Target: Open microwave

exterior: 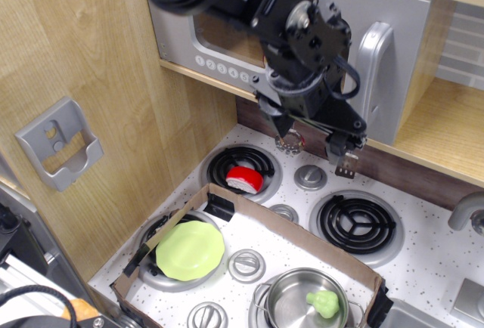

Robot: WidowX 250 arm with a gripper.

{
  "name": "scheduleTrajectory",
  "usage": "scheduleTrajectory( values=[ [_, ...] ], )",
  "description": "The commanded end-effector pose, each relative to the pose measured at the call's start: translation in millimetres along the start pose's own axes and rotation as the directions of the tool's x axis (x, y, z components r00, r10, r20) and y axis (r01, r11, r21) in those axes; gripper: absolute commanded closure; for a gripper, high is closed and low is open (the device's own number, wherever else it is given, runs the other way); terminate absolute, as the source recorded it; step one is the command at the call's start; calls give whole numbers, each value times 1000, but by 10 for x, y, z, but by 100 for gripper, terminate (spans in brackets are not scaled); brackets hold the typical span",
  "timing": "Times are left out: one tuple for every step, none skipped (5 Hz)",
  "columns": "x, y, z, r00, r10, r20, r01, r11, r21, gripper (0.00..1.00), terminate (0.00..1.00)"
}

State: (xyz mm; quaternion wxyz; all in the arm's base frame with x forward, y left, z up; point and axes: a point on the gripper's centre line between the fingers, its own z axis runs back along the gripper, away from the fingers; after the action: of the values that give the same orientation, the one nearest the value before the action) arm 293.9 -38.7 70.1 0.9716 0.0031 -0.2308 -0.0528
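Nearest you, at the bottom edge, a steel pot (pixel 305 304) holds a small green piece (pixel 323 302), and a lime-green plate (pixel 190 249) rests on the front-left burner (pixel 156 260). Both sit inside a shallow cardboard surround (pixel 291 230) laid over the speckled counter (pixel 431 256). Just behind its far wall, a red-and-white object (pixel 244 179) lies on the back-left coil burner (pixel 240 168), with the back-right coil (pixel 358 224) off to the side. Look higher and you see your gripper (pixel 310 137) hanging above the stove's rear knobs (pixel 311 177), its two dark jaws spread apart and holding nothing. The black arm (pixel 265 18) behind it sweeps in from the upper left and covers much of the microwave (pixel 397 37) window. The microwave sits on a wooden shelf (pixel 442 128) at the top of the frame; its door looks closed, though the arm hides part of it. Its tall silver handle (pixel 374 78) stands upright just right of the wrist, apart from the jaws.
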Motion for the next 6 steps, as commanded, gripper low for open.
scheduleTrajectory(
  values=[
    [345,37,-6,997,-51,53,51,999,-3,0,0],
    [489,16,-23,995,-69,73,70,998,-12,0,0],
    [619,-60,-10,993,-73,89,79,995,-63,0,0],
    [722,-151,8,990,-84,113,94,992,-82,0,0],
    [794,-149,-13,986,-109,122,122,988,-97,0,0],
    [783,-120,-53,983,-126,132,139,986,-95,100,0]
  ],
)
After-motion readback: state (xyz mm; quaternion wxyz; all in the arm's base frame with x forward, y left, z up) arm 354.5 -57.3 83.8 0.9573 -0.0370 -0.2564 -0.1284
